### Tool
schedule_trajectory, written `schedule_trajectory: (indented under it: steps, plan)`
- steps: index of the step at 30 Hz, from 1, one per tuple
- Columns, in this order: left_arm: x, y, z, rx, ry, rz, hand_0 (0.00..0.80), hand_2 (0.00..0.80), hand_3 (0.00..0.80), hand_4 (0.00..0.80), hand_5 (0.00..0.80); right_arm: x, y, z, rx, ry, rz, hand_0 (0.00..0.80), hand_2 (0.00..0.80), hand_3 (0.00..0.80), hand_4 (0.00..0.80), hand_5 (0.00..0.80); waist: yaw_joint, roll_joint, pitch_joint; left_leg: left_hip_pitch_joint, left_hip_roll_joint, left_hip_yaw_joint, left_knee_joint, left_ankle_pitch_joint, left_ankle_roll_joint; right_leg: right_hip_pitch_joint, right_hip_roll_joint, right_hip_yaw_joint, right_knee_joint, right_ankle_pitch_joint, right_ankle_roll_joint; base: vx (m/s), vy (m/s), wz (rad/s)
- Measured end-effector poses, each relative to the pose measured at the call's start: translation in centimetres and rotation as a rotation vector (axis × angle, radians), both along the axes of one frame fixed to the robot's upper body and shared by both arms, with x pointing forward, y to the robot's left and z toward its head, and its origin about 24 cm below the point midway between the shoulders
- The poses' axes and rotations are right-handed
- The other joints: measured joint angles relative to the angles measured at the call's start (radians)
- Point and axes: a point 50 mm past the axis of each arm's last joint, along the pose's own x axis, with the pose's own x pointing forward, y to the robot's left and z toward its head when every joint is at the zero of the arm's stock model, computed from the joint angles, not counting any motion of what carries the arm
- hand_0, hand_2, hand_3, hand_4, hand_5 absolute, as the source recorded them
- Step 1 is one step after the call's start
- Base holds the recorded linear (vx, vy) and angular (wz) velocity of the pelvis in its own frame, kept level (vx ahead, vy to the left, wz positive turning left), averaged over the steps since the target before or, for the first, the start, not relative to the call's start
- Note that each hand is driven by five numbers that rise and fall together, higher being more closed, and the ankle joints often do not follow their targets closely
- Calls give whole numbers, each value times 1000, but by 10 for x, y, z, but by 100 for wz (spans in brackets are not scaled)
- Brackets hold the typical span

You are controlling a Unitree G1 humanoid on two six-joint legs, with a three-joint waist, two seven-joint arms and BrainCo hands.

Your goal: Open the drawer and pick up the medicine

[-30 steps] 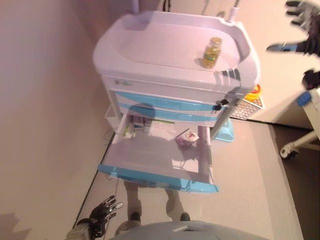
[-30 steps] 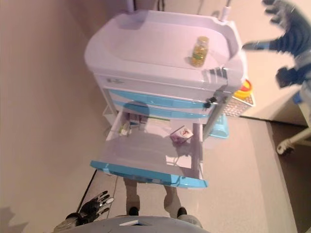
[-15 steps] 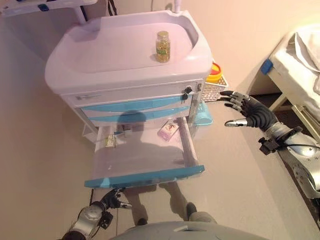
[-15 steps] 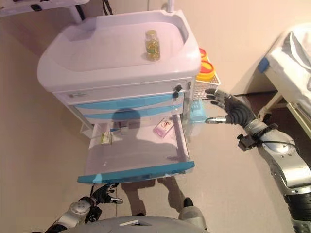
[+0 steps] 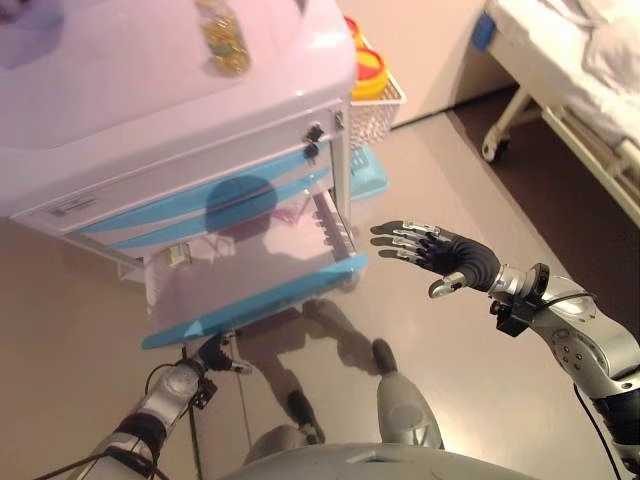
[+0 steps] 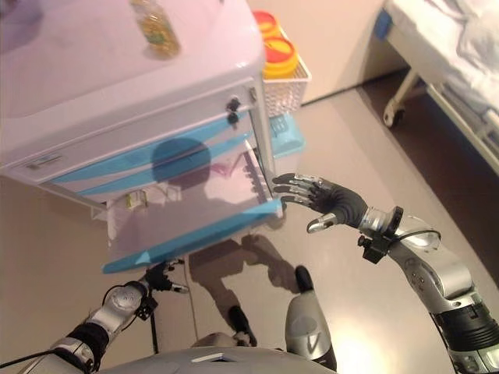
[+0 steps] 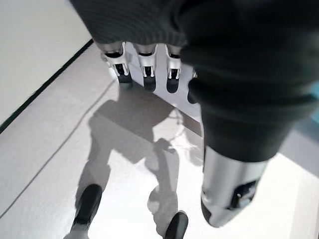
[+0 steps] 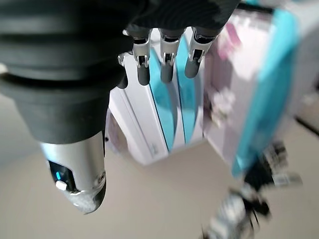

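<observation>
The white cart (image 5: 120, 110) has its lowest drawer (image 5: 255, 300) pulled out, blue front toward me. A small green-and-white box (image 5: 178, 257) lies at the drawer's back left. A pale box (image 6: 232, 164) lies at its back right, in shadow. A yellow-filled bottle (image 5: 225, 45) stands on the cart top. My right hand (image 5: 445, 262) is open with fingers spread, in the air just right of the drawer's front right corner, holding nothing. My left hand (image 5: 210, 355) is open and empty, just below the drawer front.
A white wire basket with a yellow container (image 5: 372, 85) hangs on the cart's right side. A blue-lidded bin (image 5: 365, 175) sits low beside the cart. A bed (image 5: 580, 70) with white sheets stands at the far right.
The camera has swung, so the whole scene has shifted. My right hand has come down and closer to the drawer's front right corner. My left hand stays low under the drawer front.
</observation>
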Motion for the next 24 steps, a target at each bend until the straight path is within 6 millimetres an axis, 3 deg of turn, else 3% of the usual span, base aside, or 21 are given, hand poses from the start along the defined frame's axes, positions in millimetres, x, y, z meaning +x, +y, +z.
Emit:
schedule_trajectory:
  steps: [6,10,17,24]
  plan:
    - [41,3,32,-17,-140,4,0,0,0,0,0,-5,6,-14,-35,97,95,0,0,0,0,0,-26,0,84,-48,-10,8,36,-3,1,-71,-1,30,48,4,-1,-87,71,-15]
    - [67,12,61,2,-223,2,0,0,0,0,0,-1,-7,-40,-37,212,19,0,0,0,0,0,-35,-13,148,-81,-10,12,69,-5,3,-111,-2,43,79,4,-2,-97,25,-5]
    - [91,33,101,-49,-277,30,0,0,0,0,0,-8,-33,-88,3,337,-134,0,0,0,0,0,-40,-26,195,-151,-1,19,111,-10,1,-168,1,47,92,21,-11,-83,-23,-3]
    - [109,60,139,-70,-305,111,0,0,0,0,0,-16,-41,-118,55,380,-219,0,0,0,0,0,-36,-34,202,-221,16,-8,145,-15,-6,-200,6,21,73,34,-21,-18,-18,10]
